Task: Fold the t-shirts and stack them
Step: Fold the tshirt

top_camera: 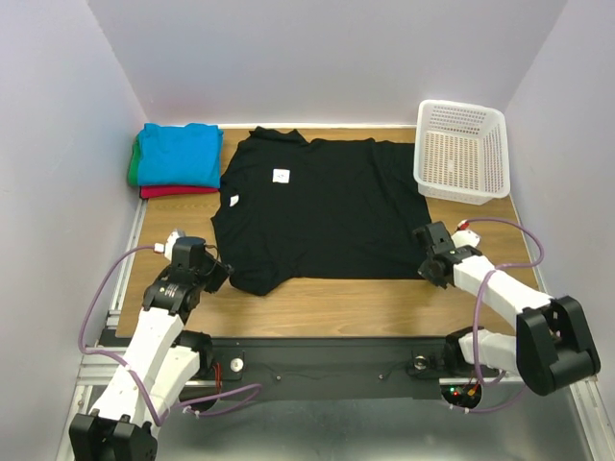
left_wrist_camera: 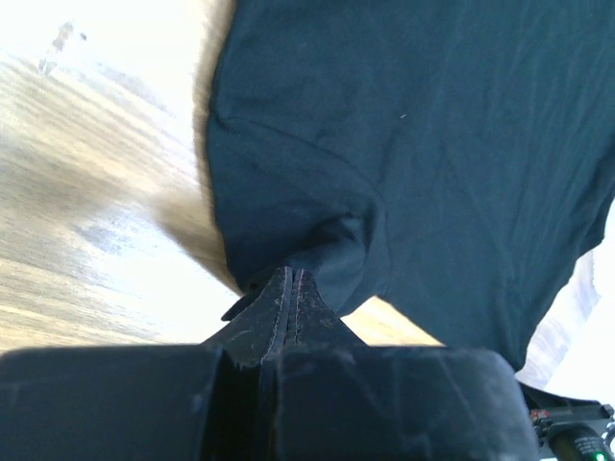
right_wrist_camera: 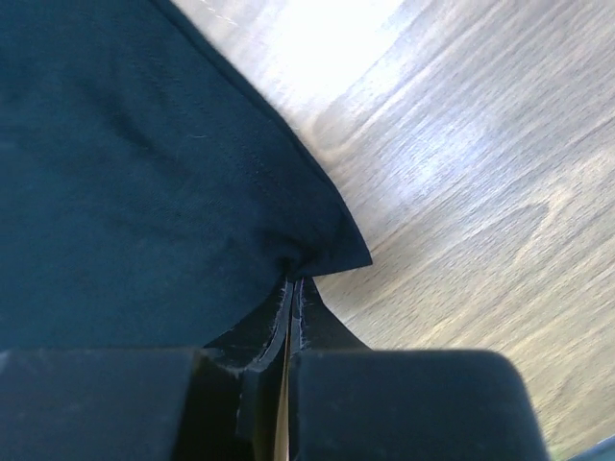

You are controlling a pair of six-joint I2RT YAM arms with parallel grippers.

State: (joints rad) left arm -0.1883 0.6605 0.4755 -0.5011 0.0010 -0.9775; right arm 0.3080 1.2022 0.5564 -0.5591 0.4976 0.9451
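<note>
Black t-shirt point(top_camera: 327, 206) flat on bench point(top_camera: 365, 305), left gripper point(top_camera: 219, 276) jaws pinching its near-left corner, right gripper point(top_camera: 430, 271) jaws pinching near-right corner

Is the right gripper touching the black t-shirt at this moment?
Touching. The right wrist view shows the right gripper with its fingers shut on a corner of the black t-shirt.

The jaws pinch the black t-shirt point(right_wrist_camera: 144, 173) corner.
</note>
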